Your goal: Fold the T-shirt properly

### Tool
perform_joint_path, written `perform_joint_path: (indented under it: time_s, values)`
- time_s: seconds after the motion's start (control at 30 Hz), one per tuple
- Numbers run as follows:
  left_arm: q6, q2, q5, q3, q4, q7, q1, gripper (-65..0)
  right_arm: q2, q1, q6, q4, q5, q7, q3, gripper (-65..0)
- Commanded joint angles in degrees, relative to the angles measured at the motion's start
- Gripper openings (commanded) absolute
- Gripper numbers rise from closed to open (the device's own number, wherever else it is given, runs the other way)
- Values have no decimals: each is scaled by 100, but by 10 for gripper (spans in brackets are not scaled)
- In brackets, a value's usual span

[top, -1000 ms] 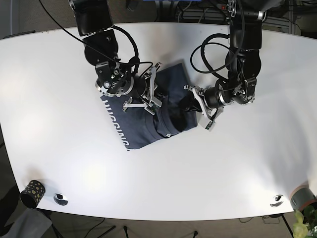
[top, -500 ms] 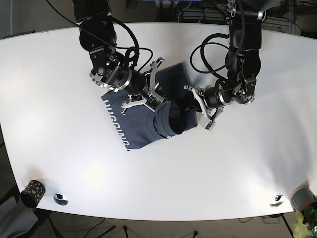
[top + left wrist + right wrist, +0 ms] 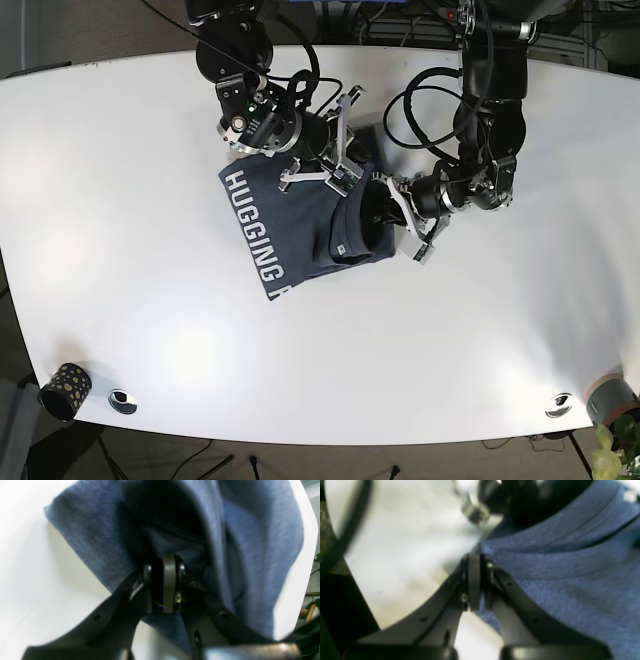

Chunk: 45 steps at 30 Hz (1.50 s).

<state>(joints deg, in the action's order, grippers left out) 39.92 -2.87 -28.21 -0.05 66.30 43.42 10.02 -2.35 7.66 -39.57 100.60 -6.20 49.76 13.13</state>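
Navy T-shirt (image 3: 300, 225), one; two grippers pinching.

White block lettering on the dark blue T-shirt (image 3: 290, 225), running along its left edge toward the worktop's front: "HUGGING", then one more letter cut off at the hem, unreadable. Small pale tag (image 3: 342, 249) on the fold: too small to read.

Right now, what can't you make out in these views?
- T-shirt print, base view: the lettering's end is cut off at the fabric's edge.
- Fold layers, base view: right gripper and left gripper cover them.
- Left wrist view: shadowed pocket in the fabric.
- Right wrist view: blurred metal part, top centre.
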Motion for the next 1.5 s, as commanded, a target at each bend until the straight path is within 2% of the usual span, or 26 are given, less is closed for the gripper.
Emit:
perform_joint_path:
  time_s: [0.0, 0.1, 0.2, 0.3, 0.4, 0.53, 0.6, 0.73, 0.9, 1.1, 1.3, 1.47]
  values:
    - [8, 46, 3, -17, 64, 32, 75, -607, -68, -164, -43, -253, -114, -163, 2, -650]
    - [8, 134, 3, -34, 73, 32, 75, -607, -191, -261, -43, -649, -106, -303, -16, -650]
    - [8, 151, -6, -34, 117, 32, 75, -608, -191, -269, -43, -824, -106, -558, -33, -640]
    - [8, 151, -23, -43, 126, 32, 75, -611, -183, -269, -43, -754, -106, -549, -42, -528]
    - [8, 98, -340, -113, 381, 32, 75, -611, -174, -234, -43, -262, -114, -409, -341, -415]
    - [8, -130, -779, -342, 776, 67, 48, -610, -200, -269, -43, 204, -114, -57, -737, -319]
    - [8, -244, -946, -351, 899, 67, -13, -610, -209, -349, -43, 354, -114, 57, -869, -296]
    - [8, -464, -1096, -386, 961, 67, -66, -608, -209, -674, -43, 397, -114, 92, -983, -273]
    - [8, -675, -1052, -368, 917, 67, -75, -608, -200, -1131, -43, 178, -106, 92, -974, -257]
    - [8, -737, -1034, -184, 908, 41, -215, -608, -209, -1878, -43, -816, -106, 92, -939, -263]
    - [8, -675, -252, 423, 908, 32, -198, -608, -306, -2388, -43, -1932, -97, 13, -930, -263]
    - [8, -394, 267, 643, 917, -214, -198, -608, -341, -2564, -43, -2653, -70, -532, -930, -265]
